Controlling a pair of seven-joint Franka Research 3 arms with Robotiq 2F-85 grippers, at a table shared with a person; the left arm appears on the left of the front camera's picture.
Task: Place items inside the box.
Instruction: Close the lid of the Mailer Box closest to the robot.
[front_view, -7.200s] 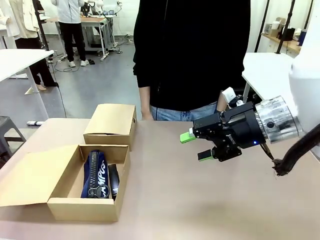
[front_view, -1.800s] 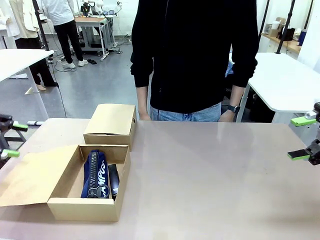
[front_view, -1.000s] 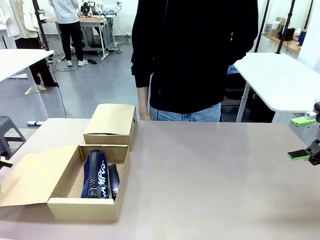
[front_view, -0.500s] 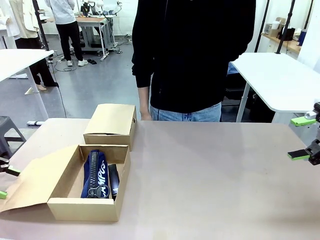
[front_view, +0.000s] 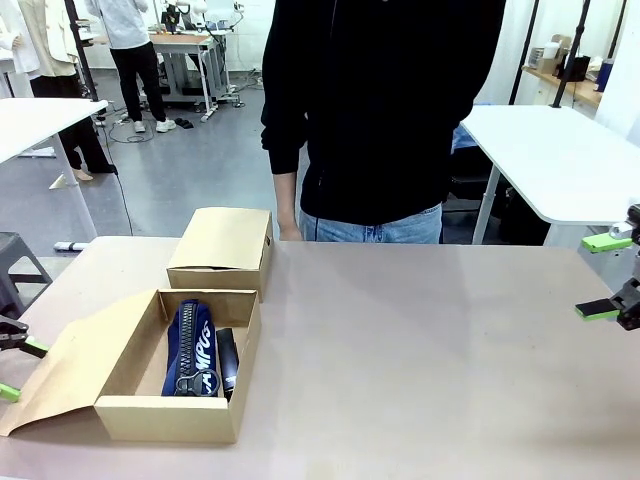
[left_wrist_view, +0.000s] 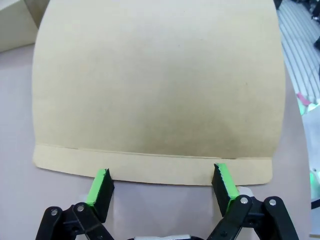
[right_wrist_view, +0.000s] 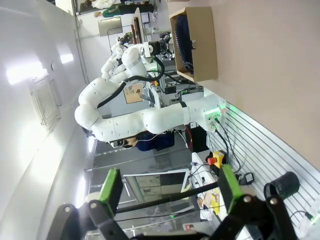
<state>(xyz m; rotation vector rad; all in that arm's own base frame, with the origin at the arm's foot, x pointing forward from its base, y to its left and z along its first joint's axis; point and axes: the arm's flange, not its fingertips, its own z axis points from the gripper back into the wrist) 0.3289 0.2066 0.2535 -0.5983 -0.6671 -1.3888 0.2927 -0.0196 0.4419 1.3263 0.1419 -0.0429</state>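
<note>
Left claw (left_wrist_view: 162, 187) spread at the box (front_view: 150, 415) flap's edge, right claw (front_view: 604, 277) spread over tan table (front_view: 420, 350).

Setting: robotics lab, open-plan.
White worktables (front_view: 545, 140), grey floor with trailing cables (front_view: 125, 130), equipment-laden bench (front_view: 190, 40) at rear, people standing about, white robot arm (right_wrist_view: 150, 117) on a mount.

The middle and right of the table (front_view: 420, 350) are lying bare, giving wide passage. At the left, the box (front_view: 170, 415) is sitting open-topped, its hinged flap (front_view: 75, 355) slanting outward and blocking the left approach; the left gripper (left_wrist_view: 162, 185) is standing with jaws spread at the flap's edge. The smaller box (front_view: 222, 245) is crowding just behind. A person (front_view: 380, 110) is standing along the far edge.
</note>
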